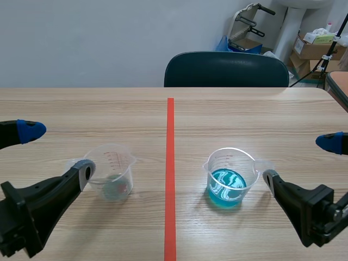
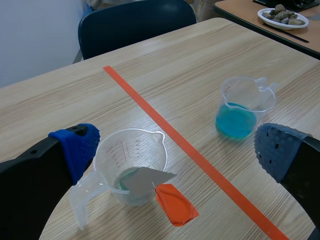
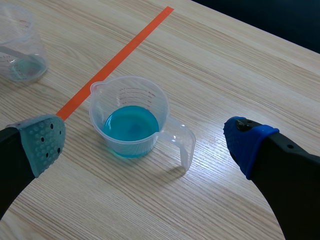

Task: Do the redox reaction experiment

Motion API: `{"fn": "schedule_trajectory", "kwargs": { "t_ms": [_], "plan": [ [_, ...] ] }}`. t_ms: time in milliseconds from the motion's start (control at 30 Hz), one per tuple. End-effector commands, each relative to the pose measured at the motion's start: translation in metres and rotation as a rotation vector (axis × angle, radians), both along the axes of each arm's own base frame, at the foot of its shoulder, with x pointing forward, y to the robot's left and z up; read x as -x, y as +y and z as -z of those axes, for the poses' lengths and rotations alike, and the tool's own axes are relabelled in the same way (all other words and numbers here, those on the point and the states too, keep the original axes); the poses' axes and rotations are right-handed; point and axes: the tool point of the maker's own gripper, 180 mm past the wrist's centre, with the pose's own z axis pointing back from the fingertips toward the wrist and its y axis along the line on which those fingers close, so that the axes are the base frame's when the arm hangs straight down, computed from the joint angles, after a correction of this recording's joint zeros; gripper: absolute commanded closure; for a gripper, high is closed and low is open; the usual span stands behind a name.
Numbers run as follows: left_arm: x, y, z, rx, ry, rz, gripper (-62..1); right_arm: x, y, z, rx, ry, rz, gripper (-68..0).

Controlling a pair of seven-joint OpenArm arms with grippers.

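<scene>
In the scene view a clear measuring cup (image 1: 111,173) holding a little pale liquid stands left of the orange-red tape line (image 1: 170,179), handle out to the left and spout toward the tape. The cup of blue liquid (image 1: 230,178) stands right of the tape, mirrored, its handle pointing right. The left gripper (image 1: 57,151) and right gripper (image 1: 300,160) each straddle their own cup, spread wide and gripping nothing. In the left wrist view the pale cup sits between the fingers, close to the blue pad (image 2: 79,148), its handle toward the arm; a grey strip (image 2: 147,180) and an orange-red piece (image 2: 175,206) show at its near wall. In the right wrist view the blue cup sits between the parted pads (image 3: 44,142), untouched.
</scene>
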Motion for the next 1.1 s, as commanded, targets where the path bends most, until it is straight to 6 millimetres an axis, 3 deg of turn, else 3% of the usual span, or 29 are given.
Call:
{"fn": "schedule_trajectory", "kwargs": {
  "t_ms": [0,533,833,1067],
  "plan": [
    [-0.001,-0.003,-0.01,0.023,-0.027,0.002,-62.3,-0.005,0.0,-0.007,-0.011,-0.03,0.002,-67.9],
    [0.001,-0.001,-0.008,0.017,-0.019,-0.002,-62.3,-0.005,0.0,-0.008,-0.012,-0.03,0.002,-67.9],
    [0.017,0.038,-0.003,-0.045,0.046,-0.176,-62.3,-0.006,0.0,-0.009,-0.013,-0.038,0.001,-67.9],
    [0.032,0.051,-0.002,-0.08,0.103,-0.254,-62.3,-0.015,0.008,-0.019,0.03,-0.092,-0.071,-67.9]
  ]
}}
